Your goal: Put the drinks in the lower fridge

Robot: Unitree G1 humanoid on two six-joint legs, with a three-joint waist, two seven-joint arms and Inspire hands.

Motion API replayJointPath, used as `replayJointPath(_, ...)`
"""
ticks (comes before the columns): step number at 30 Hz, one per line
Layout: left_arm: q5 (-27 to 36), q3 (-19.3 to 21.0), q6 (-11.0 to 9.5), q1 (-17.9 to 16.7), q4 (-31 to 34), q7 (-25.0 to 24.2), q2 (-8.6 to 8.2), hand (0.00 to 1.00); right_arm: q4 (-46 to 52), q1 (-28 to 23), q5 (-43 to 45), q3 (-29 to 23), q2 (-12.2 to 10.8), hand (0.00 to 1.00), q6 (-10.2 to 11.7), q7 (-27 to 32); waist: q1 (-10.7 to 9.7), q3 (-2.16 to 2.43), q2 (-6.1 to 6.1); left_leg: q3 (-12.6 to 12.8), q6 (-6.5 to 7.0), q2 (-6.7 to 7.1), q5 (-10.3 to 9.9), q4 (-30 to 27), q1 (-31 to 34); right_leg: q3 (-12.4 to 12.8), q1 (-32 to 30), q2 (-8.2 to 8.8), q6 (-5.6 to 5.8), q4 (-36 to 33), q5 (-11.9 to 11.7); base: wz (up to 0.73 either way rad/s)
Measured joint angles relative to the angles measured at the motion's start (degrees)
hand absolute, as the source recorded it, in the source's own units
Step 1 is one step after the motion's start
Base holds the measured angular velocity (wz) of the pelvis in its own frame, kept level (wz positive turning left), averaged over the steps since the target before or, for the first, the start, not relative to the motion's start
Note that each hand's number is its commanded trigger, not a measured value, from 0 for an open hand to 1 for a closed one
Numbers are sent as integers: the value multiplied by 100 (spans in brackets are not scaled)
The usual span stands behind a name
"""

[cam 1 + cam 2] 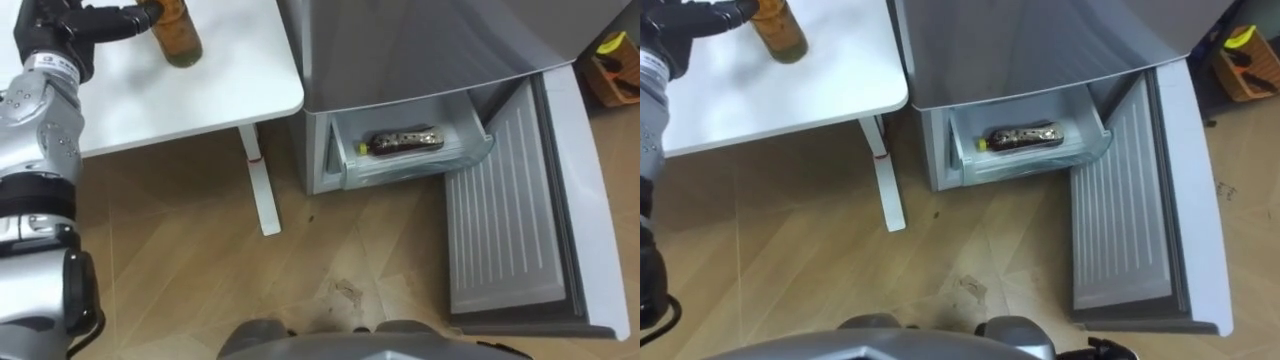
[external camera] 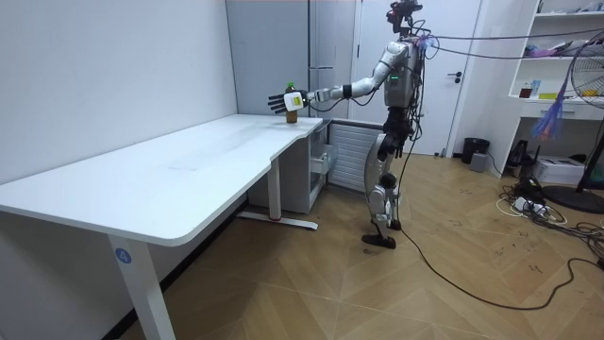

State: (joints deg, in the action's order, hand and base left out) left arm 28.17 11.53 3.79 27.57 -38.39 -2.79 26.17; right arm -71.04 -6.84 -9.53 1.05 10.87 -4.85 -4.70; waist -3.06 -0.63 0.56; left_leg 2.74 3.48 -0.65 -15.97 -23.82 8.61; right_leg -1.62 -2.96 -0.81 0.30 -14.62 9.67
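An amber drink bottle (image 1: 178, 38) stands upright near the corner of the white table (image 1: 210, 95). My left hand (image 1: 108, 24) reaches out over the table and is open, its fingers stretched toward the bottle's left side; I cannot tell whether they touch it. In the room view the left hand (image 2: 279, 102) is spread beside the bottle (image 2: 292, 112). The lower fridge drawer (image 1: 425, 166) is pulled out, with a dark drink bottle (image 1: 405, 141) lying on its side in it. I stand before the fridge, my left arm held out level.
The lower fridge door (image 1: 512, 215) is swung open and lies along my right. The table's white leg (image 1: 258, 180) stands between table and fridge. A brown box holding a yellow thing (image 1: 612, 62) sits at the far right. Cables lie on the wood floor (image 2: 528, 236).
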Motion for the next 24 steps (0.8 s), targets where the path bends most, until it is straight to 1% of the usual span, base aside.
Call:
replayJointPath(4,115,-84,0,0,-4,-6,0,0,0,-12,-165,2,9,0,14,4,-34,-5,-21,-22,0,10,1,7,2,3,4,2,0,-2,0,3)
replayJointPath(6,147,-135,0,0,-4,-11,0,0,0,-9,-187,6,14,0,27,-6,-53,-4,-20,6,0,9,1,13,-9,3,1,3,0,-2,0,0)
replayJointPath(9,150,-227,-3,7,-24,-10,0,0,0,5,-191,14,16,0,64,-14,-145,-4,-20,14,0,11,2,19,-11,2,-13,9,0,-2,0,0)
replayJointPath(11,150,-340,-5,79,-162,-14,-3,0,2,5,-194,14,16,0,67,-19,-182,-3,-19,19,1,10,2,32,-18,21,-20,10,0,-3,0,-6)
replayJointPath(16,153,-383,-4,186,-227,-40,-4,0,-2,6,-221,19,15,0,36,-1,-270,3,-9,42,1,9,2,31,-2,25,-42,9,0,-4,0,-1)
replayJointPath(20,153,-411,-4,208,-232,-113,-4,0,1,8,-353,59,15,0,14,40,-283,3,-7,94,1,5,2,35,-17,69,-42,6,1,-4,0,-5)
replayJointPath(24,152,-570,-4,210,-272,-178,-5,0,-2,13,-369,163,15,0,-5,87,-282,6,-2,121,2,-2,2,39,-28,94,-43,5,3,-5,-2,-3)
